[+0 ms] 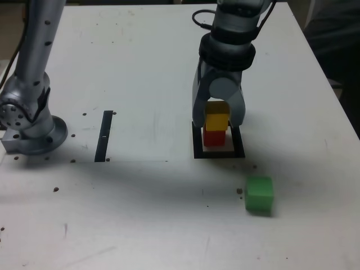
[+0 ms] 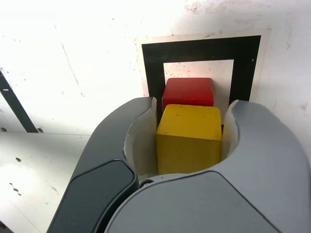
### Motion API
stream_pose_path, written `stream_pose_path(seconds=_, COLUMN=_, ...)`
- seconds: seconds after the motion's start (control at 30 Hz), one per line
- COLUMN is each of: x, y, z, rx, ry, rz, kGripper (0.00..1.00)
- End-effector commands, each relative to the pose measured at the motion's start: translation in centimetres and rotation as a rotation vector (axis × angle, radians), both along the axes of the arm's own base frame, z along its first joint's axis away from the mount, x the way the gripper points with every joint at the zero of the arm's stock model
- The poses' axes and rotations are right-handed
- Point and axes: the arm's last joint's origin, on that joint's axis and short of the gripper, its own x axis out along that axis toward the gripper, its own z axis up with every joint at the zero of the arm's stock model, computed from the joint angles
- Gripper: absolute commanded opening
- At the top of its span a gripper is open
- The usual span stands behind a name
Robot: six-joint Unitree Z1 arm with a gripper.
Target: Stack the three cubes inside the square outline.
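Note:
The yellow cube (image 1: 216, 121) (image 2: 189, 138) rests on top of the red cube (image 1: 214, 138) (image 2: 188, 91), which stands inside the black square outline (image 1: 219, 153) (image 2: 201, 48). My gripper (image 1: 218, 125) (image 2: 194, 104) reaches down over the stack, and its two jaws sit close to the yellow cube's sides. A small gap shows between the pads and the cube. The green cube (image 1: 259, 194) lies alone on the white table, nearer the front and toward the exterior view's right of the outline. It does not show in the wrist view.
A thin black strip (image 1: 104, 135) (image 2: 12, 104) is stuck to the table at the exterior view's left of the outline. The arm's grey base (image 1: 31, 124) stands at the far left. The table's right edge (image 1: 332, 90) runs well to the exterior view's right of the gripper.

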Motion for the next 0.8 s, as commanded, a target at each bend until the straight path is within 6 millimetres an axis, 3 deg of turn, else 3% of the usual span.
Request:
stream_pose_path(seconds=0.0, x=0.0, y=0.0, z=-0.2, rx=0.002, ry=0.001, rz=-0.004, kGripper=0.98)
stream_pose_path(seconds=0.27, x=-0.8, y=0.0, z=0.5, rx=0.008, ry=-0.023, rz=-0.003, kGripper=0.99)
stream_pose_path(seconds=0.77, x=-3.4, y=0.4, z=4.0, rx=0.067, ry=-0.088, rz=-0.04, kGripper=1.0)
